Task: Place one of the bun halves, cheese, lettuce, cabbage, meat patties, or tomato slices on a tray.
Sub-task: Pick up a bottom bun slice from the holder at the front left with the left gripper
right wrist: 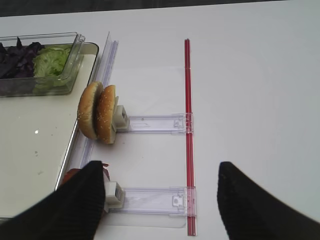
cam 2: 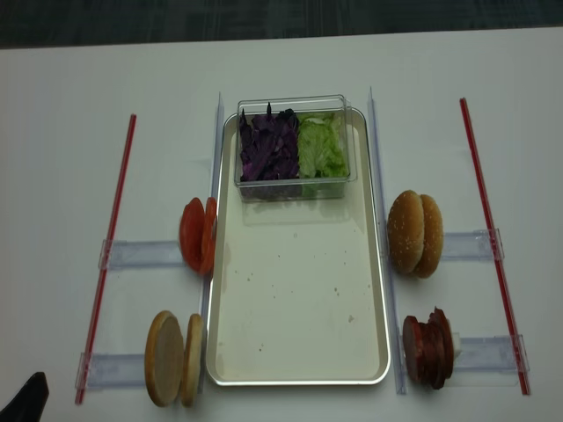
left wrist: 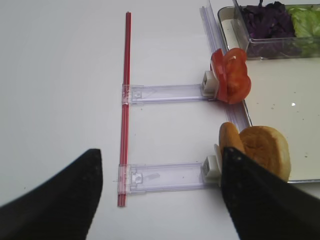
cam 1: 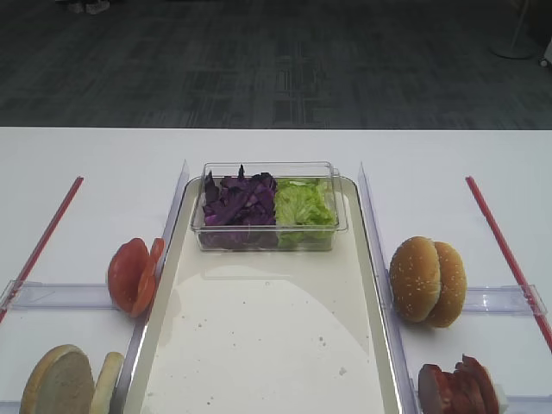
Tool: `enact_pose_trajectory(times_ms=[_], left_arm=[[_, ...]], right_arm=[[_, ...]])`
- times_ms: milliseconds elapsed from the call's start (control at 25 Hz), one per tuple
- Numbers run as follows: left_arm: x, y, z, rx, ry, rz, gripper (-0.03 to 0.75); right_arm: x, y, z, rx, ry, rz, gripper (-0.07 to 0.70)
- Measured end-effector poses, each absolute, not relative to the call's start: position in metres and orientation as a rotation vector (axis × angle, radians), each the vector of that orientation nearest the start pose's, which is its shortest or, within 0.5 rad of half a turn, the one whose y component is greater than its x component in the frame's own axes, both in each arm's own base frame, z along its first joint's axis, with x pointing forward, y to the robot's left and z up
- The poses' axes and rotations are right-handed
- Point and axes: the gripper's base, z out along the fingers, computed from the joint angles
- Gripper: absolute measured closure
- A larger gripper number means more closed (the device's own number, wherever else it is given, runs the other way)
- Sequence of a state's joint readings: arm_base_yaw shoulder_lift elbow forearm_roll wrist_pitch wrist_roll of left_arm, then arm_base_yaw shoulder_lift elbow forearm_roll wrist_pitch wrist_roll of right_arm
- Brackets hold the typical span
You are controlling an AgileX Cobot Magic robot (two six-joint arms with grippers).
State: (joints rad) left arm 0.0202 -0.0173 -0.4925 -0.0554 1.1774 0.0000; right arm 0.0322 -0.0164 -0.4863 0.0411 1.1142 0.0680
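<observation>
A: How do the jaws stand?
B: Left gripper (left wrist: 160, 192) and right gripper (right wrist: 162, 200) both spread wide, holding nothing, over a white table (cam 2: 53, 176).

A: The food?
B: Bun halves (cam 2: 172, 358) stand upright beside the tray (cam 2: 299, 299)'s near-left corner; the tray carries a clear tub (cam 2: 295, 148). Dark carpet (cam 1: 276, 60) lies beyond.

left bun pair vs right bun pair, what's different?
The left buns show a flat, pale, seedless cut face; the right buns are domed, golden and sesame-seeded. The left pair stands near the tray's front corner, below the tomato slices; the right pair sits further back, above the meat patties. Both pairs stand on edge against clear holders beside the tray.
</observation>
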Motion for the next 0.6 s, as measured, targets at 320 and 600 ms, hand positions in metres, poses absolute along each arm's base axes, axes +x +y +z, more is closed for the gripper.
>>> enact_pose_trajectory(times_ms=[320, 600], left_arm=[[-0.0119, -0.0049, 0.2660, -0.015, 2.150, -0.056, 0.240], [-0.0119, -0.0049, 0.2660, -0.015, 2.150, -0.056, 0.240]], right_arm=[[-0.0083, 0.0030, 0.2692, 0.034, 2.096, 0.108, 0.127], [-0.0083, 0.0030, 0.2692, 0.034, 2.096, 0.108, 0.127]])
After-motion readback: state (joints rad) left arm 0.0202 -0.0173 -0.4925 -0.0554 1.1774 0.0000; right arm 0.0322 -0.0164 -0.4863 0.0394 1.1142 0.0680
